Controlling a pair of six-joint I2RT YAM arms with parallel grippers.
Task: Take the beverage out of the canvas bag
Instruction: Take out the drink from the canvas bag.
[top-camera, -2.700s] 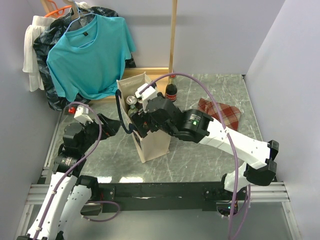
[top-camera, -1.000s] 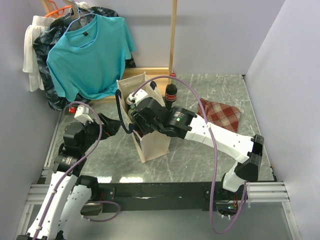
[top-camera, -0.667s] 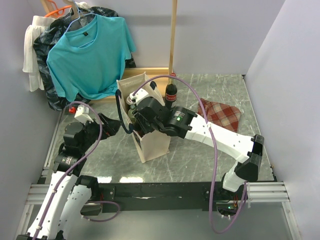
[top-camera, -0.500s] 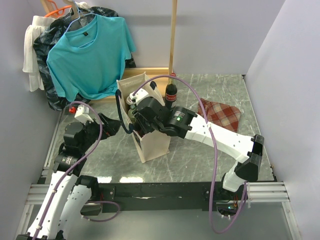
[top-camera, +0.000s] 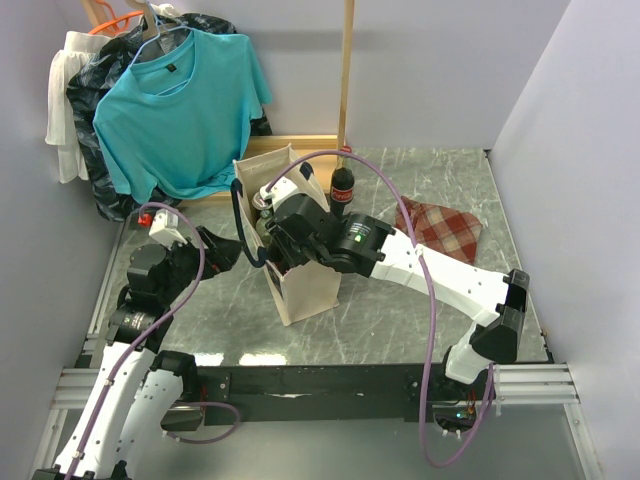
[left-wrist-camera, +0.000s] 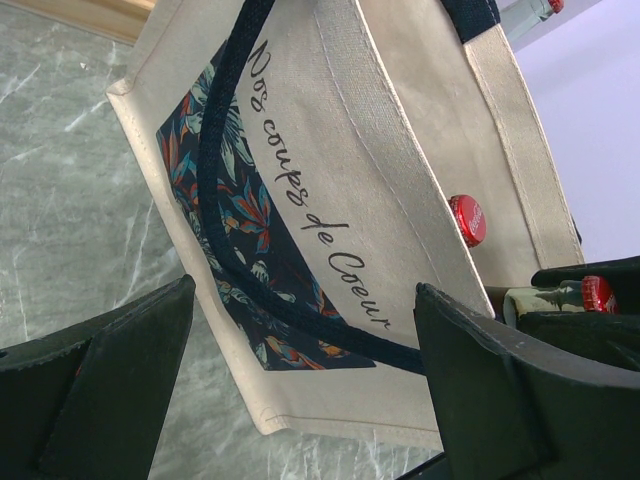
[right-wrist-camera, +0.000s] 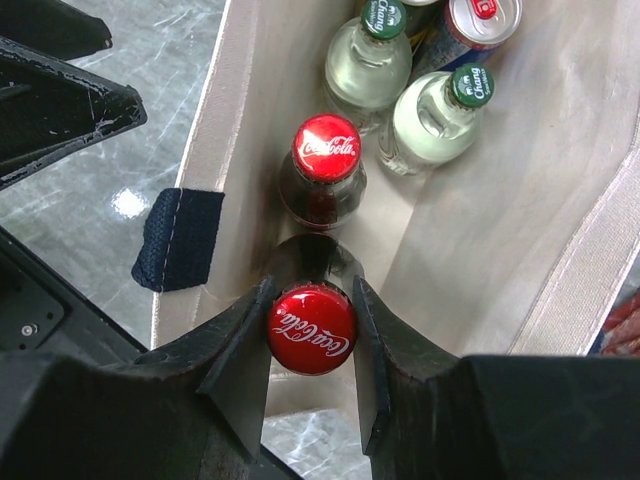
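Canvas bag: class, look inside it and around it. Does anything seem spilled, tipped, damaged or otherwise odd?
Nothing stands out. The canvas bag stands on its base. The green-capped bottles inside are upright with caps on. The right gripper is closed on a capped Coca-Cola bottle. No liquid shows.

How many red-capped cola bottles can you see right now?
3. One cola bottle in the right gripper inside the bag; another beside it; a third on the table beyond the bag. More may be hidden.
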